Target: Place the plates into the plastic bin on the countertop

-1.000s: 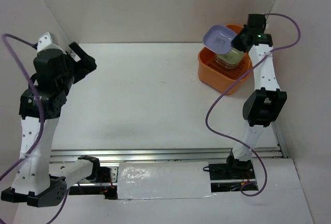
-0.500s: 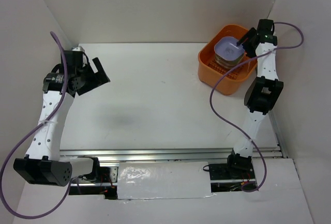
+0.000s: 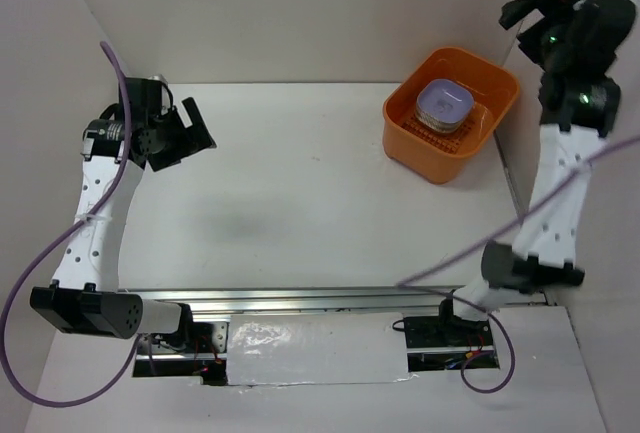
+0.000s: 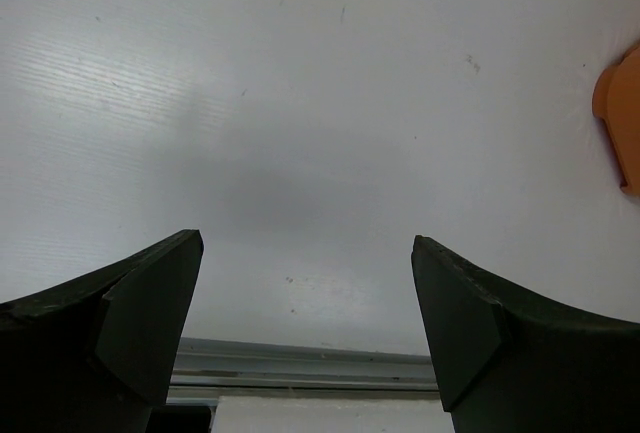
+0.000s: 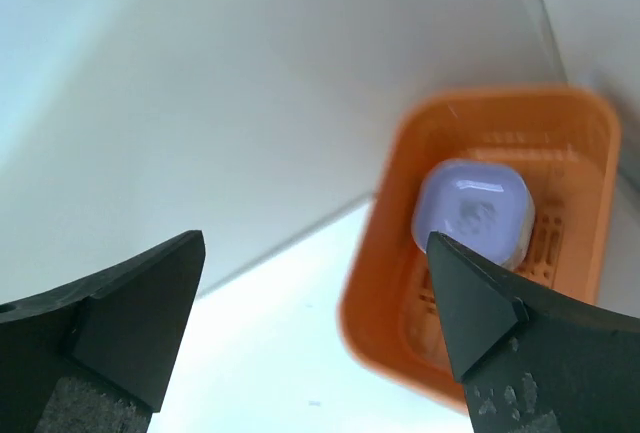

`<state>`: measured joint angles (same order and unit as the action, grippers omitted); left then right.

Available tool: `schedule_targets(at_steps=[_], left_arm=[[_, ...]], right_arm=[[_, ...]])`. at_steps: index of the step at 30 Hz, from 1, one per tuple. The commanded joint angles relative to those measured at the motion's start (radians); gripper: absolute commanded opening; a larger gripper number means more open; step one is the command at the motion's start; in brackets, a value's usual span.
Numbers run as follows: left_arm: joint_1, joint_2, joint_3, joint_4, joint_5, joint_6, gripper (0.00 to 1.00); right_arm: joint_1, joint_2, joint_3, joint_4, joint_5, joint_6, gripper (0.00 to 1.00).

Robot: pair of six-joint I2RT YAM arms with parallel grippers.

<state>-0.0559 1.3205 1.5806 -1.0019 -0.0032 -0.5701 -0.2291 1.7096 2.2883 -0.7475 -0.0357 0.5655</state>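
Note:
The orange plastic bin [image 3: 418, 156] stands at the back right of the white countertop [image 3: 300, 173]. Inside it is a stack of plates with a lilac one [image 3: 444, 104] on top, and the lower plates are mostly hidden. My right gripper [image 3: 530, 8] is open and empty, high above and to the right of the bin. Its wrist view looks down on the bin [image 5: 360, 298] and the lilac plate [image 5: 472, 208] at the right, beyond the right finger's tip. My left gripper [image 3: 192, 125] is open and empty over the far left of the countertop.
White walls enclose the countertop at the back and on both sides, the right wall close behind the bin. A metal rail [image 3: 330, 298] runs along the front edge and also shows in the left wrist view [image 4: 300, 363]. There an orange bin corner [image 4: 620, 123] shows at the right edge.
My right gripper opened and left the lilac plate on the stack in the bin, then rose up and away to the back right. My left arm lowered, then stayed almost still.

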Motion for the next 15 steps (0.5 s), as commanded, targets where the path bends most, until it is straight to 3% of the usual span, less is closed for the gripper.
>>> schedule_targets(at_steps=[1, 6, 10, 13, 15], left_arm=[[0.002, 0.038, 0.148, -0.075, -0.067, 0.029, 0.99], [-0.013, 0.030, 0.272, -0.170, -0.184, -0.004, 0.99], [-0.013, -0.079, 0.234, -0.147, -0.266, -0.008, 0.99], [-0.009, -0.168, 0.208, -0.144, -0.343, 0.010, 0.99], [-0.007, -0.266, 0.158, -0.112, -0.424, 0.030, 0.99]], right_arm=[[0.004, -0.230, -0.073, -0.061, 0.011, -0.039, 1.00], [0.057, -0.543, -0.318, -0.200, 0.017, -0.116, 1.00], [0.167, -0.825, -0.510, -0.262, 0.178, -0.148, 1.00], [0.223, -0.953, -0.601, -0.329, 0.210, -0.148, 1.00], [0.328, -1.033, -0.694, -0.377, 0.223, -0.139, 1.00]])
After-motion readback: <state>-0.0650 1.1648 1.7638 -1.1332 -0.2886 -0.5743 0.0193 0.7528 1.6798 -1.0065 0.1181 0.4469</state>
